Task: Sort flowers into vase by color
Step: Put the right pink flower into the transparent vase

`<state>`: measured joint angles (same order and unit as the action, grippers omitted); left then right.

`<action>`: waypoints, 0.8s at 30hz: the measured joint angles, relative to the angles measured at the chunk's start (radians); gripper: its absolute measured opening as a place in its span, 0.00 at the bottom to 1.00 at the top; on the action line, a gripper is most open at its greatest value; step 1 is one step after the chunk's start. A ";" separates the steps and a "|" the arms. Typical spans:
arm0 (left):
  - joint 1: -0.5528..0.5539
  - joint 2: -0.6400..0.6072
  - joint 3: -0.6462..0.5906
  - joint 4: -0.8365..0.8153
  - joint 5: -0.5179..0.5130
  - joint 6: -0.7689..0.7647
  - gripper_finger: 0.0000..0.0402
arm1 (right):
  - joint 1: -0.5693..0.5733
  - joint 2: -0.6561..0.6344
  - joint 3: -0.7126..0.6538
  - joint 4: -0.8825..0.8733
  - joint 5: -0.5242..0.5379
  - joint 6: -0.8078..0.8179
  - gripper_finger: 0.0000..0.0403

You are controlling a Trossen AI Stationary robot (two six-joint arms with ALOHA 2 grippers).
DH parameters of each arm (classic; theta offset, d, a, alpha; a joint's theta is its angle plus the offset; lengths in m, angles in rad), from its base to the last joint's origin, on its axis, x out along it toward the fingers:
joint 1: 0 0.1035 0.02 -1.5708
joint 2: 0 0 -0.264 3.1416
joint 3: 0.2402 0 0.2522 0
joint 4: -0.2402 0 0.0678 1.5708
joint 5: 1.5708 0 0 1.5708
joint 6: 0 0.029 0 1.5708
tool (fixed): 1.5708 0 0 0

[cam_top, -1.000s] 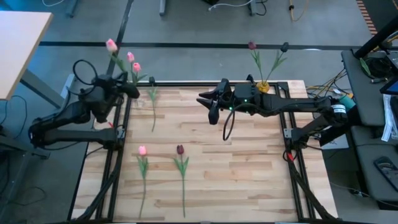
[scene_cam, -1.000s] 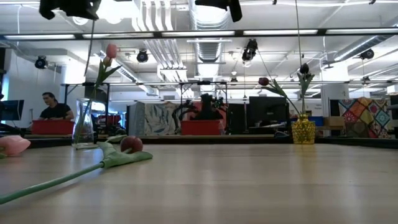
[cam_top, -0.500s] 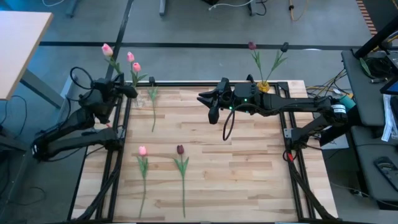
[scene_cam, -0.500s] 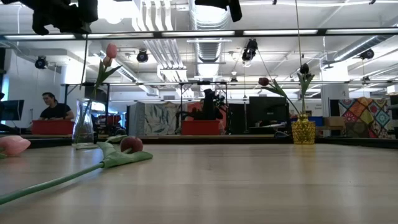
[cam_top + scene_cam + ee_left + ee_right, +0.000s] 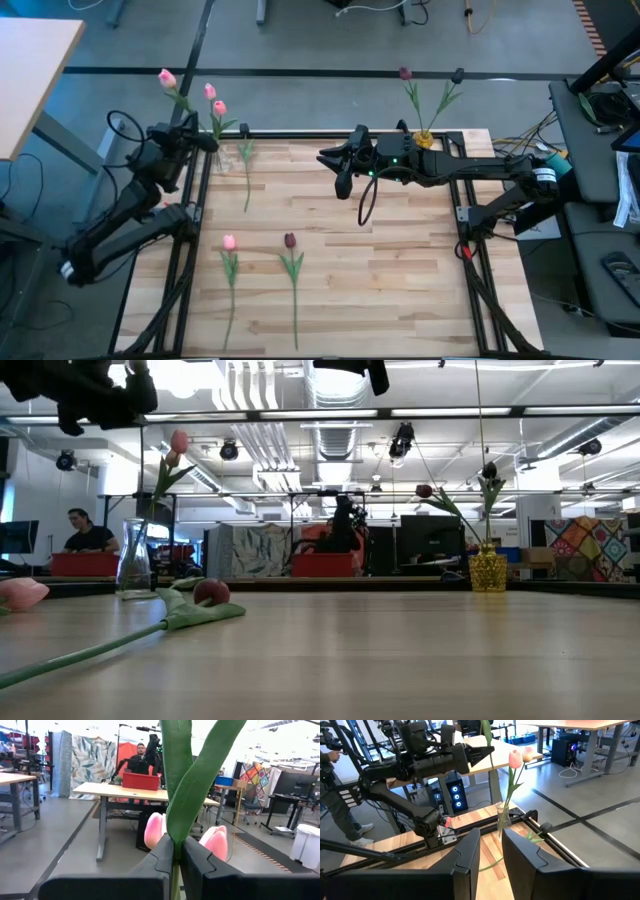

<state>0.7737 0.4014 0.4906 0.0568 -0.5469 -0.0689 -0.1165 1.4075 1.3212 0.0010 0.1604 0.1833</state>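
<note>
My left gripper (image 5: 205, 143) is at the table's far left corner, beside the clear vase (image 5: 222, 158), and is shut on a pink tulip (image 5: 167, 78). The vase holds two pink tulips (image 5: 214, 100). A yellow vase (image 5: 425, 140) at the far edge holds one maroon and one black tulip. A pink tulip (image 5: 229, 242) and a maroon tulip (image 5: 289, 240) lie flat on the table's near left part. Another green stem (image 5: 247, 178) lies by the clear vase. My right gripper (image 5: 337, 170) hovers open over the far middle, touching nothing. My left gripper pinches the pink tulip's green stem (image 5: 175, 854) between its two fingers, just under the point where the leaves (image 5: 187, 780) branch off. The flower is lifted clear and stands nearly upright. Its head leans out past the table's far left corner, and the thin stem (image 5: 140, 460) hangs below the gripper.
The table's middle and right are bare wood (image 5: 400, 260). A dark cable loop (image 5: 366, 203) hangs under my right arm. Black frame rails (image 5: 190, 250) run along both sides. People sit at desks (image 5: 88, 540) beyond the far edge.
My left arm has swung back, and its gripper has shifted slightly toward the table's left edge while staying shut on the stem. The held tulip's head has moved farther left, away from the two tulips in the clear vase.
</note>
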 joint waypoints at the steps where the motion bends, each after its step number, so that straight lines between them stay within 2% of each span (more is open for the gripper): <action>1: 0.021 0.002 -0.011 0.016 0.020 -0.002 0.00 | 0.000 0.000 0.000 0.000 0.000 0.000 0.18; 6: 0.096 0.015 -0.035 0.005 0.067 -0.026 0.00 | 0.000 0.000 0.000 0.000 0.000 0.010 0.18; 14: 0.115 0.057 -0.044 -0.079 0.071 -0.037 0.01 | 0.000 0.000 0.000 0.000 0.000 0.026 0.18; 20: 0.115 0.067 -0.044 -0.094 0.088 -0.048 0.11 | 0.000 0.000 0.000 0.000 0.000 0.028 0.18; 24: 0.115 0.061 -0.044 -0.167 0.120 -0.077 0.19 | 0.000 0.000 0.000 0.000 -0.001 0.051 0.18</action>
<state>0.8886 0.4620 0.4465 -0.1103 -0.4265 -0.1454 -0.1162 1.4075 1.3212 0.0013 0.1596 0.2342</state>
